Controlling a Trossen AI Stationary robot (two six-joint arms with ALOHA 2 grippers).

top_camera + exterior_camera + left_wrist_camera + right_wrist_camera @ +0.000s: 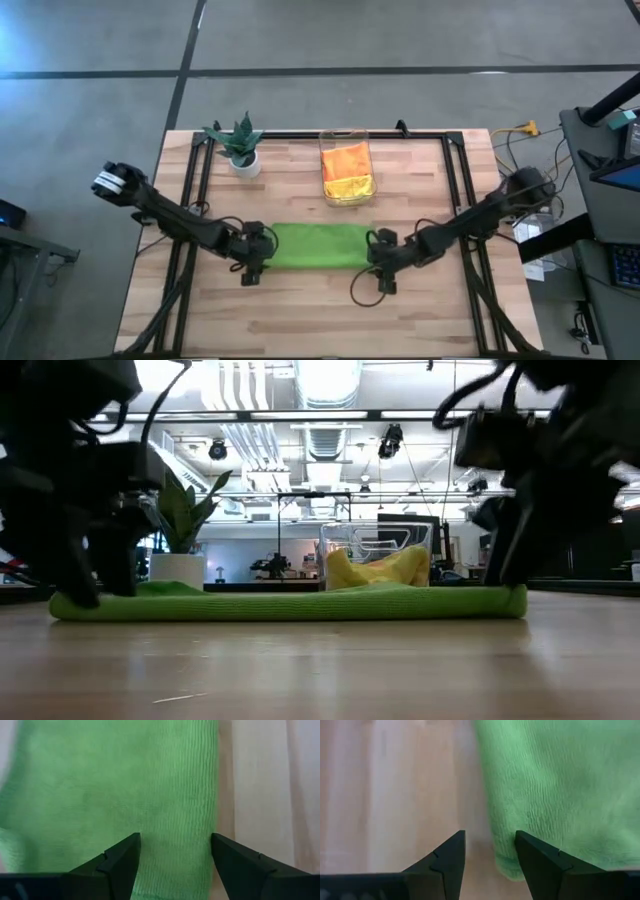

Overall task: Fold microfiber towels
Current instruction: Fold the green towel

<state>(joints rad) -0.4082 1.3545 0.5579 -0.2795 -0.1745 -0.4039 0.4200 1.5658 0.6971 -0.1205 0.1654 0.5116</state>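
Midway across the counter [300, 310] lies a green towel [318, 246], folded into a strip; left fingers [122, 857] and right fingers [451, 852] stand released at its ends, apparently having just let go.

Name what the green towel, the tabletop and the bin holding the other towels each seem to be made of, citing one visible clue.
Green towel: soft microfiber-like cloth, matte; fine ribbed nap shows in the wrist views.
Tabletop: wood, probably butcher block; pale joined strips with grain, a slight sheen.
Bin: clear, likely plastic; the orange and yellow towels show through its walls.
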